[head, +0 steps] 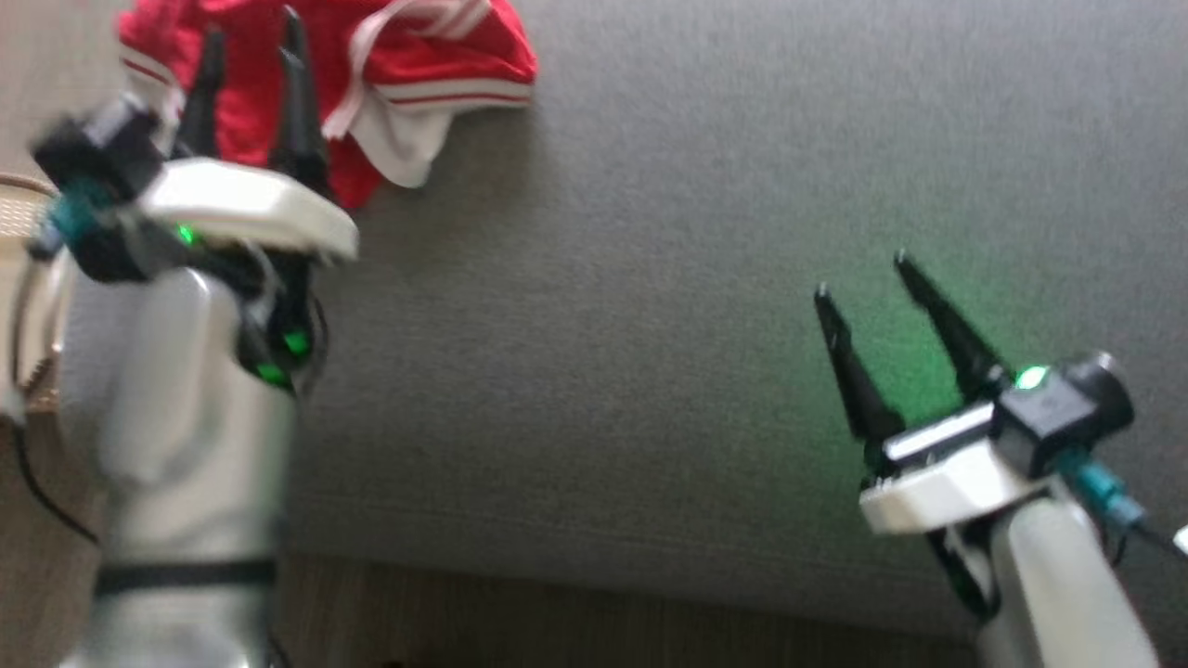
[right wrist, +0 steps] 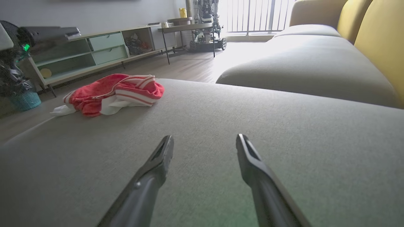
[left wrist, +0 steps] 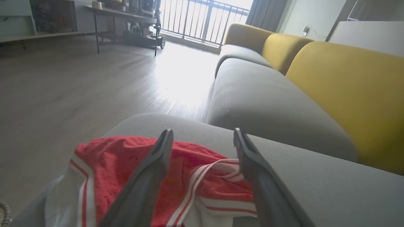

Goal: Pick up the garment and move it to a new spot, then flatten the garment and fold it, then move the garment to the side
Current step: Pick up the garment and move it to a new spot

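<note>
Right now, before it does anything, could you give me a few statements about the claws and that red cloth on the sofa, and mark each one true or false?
1. The garment is red with white trim. True.
2. The left claw is shut on the garment. False: its fingers stand apart at the garment and pinch nothing.
3. The right claw is open over bare grey cushion, away from the garment. True.
4. The garment lies folded flat. False: it is a crumpled heap near the cushion's edge.
5. The sofa's backrest is blue. False: it is yellow.
</note>
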